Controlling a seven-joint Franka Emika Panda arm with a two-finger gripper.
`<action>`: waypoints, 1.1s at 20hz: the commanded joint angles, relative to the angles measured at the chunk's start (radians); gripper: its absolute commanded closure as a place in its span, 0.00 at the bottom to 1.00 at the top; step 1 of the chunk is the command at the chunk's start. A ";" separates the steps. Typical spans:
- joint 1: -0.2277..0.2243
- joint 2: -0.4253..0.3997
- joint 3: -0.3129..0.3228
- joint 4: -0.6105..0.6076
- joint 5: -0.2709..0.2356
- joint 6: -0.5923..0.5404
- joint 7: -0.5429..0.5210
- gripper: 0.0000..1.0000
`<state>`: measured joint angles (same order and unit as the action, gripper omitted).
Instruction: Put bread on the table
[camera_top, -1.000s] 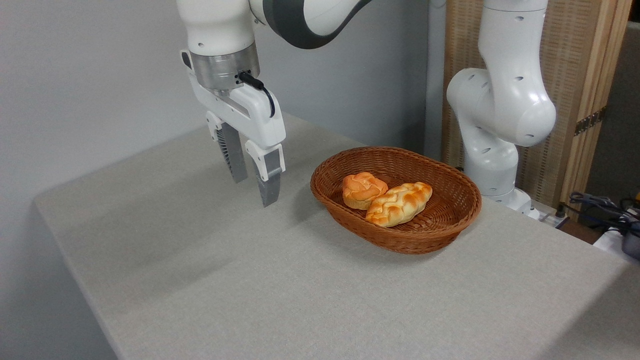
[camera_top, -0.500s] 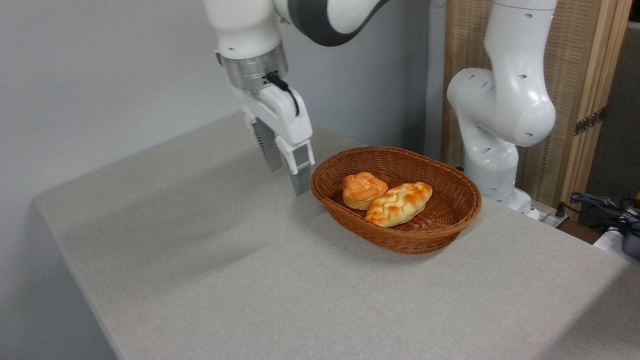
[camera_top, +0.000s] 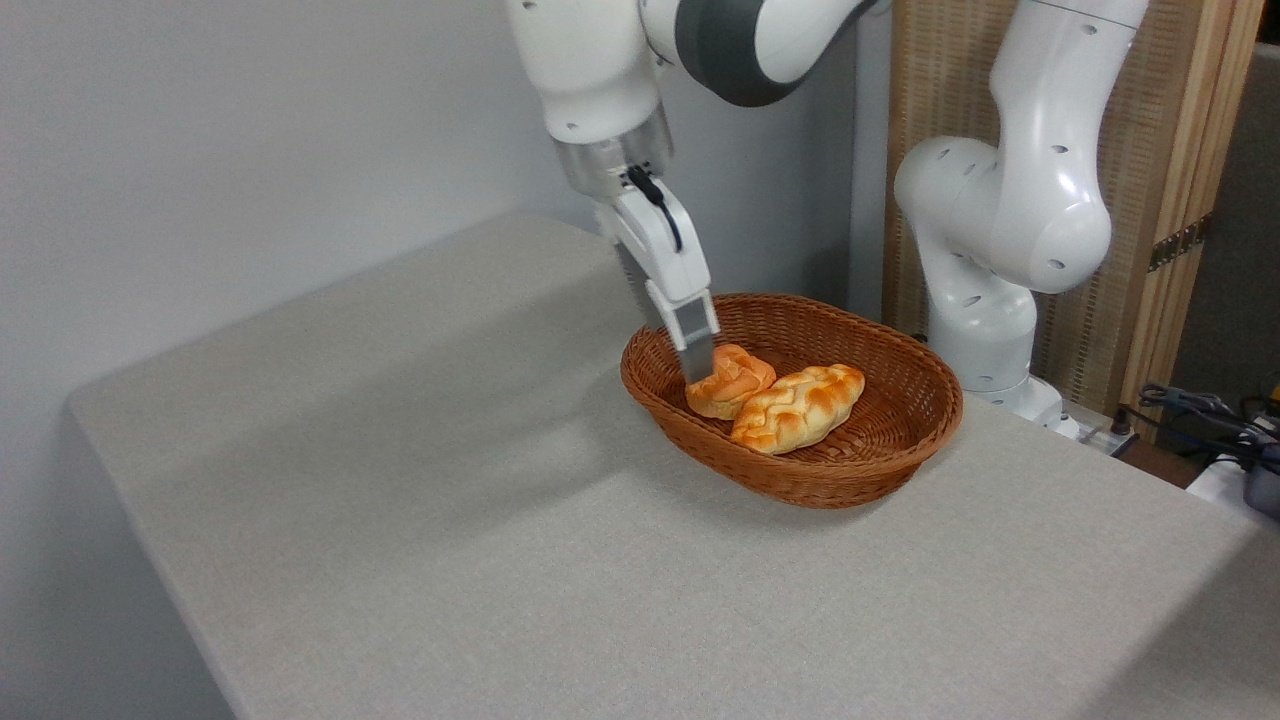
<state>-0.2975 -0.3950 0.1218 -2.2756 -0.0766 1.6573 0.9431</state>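
The bread (camera_top: 735, 382), a small round orange-golden bun with a knotted top, lies in the left half of a brown wicker basket (camera_top: 812, 488). My gripper (camera_top: 687, 358) hangs over the basket's left rim, fingers pointing down, open and holding nothing. The front fingertip (camera_top: 697, 362) is right at the bun's left edge; whether it touches is unclear. The rear finger is mostly hidden behind the front one. The table (camera_top: 450, 500) is a light grey speckled surface under the basket.
A longer, paler braided loaf (camera_top: 800, 405) lies against the bun's right side in the basket. The arm's white base (camera_top: 985, 300) stands behind the basket, with a wooden screen (camera_top: 1150, 150) beyond it. Cables (camera_top: 1215, 420) lie at the far right.
My gripper has travelled right from over the bare table to the basket's left rim, ending beside the bun. The bun, loaf and basket have not moved.
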 joint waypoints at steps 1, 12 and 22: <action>-0.006 -0.039 0.004 -0.056 0.012 -0.047 0.092 0.00; -0.084 0.064 0.004 -0.081 0.009 -0.008 0.207 0.00; -0.086 0.105 0.004 -0.081 0.012 0.048 0.224 0.02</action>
<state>-0.3765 -0.2954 0.1195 -2.3621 -0.0765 1.6991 1.1465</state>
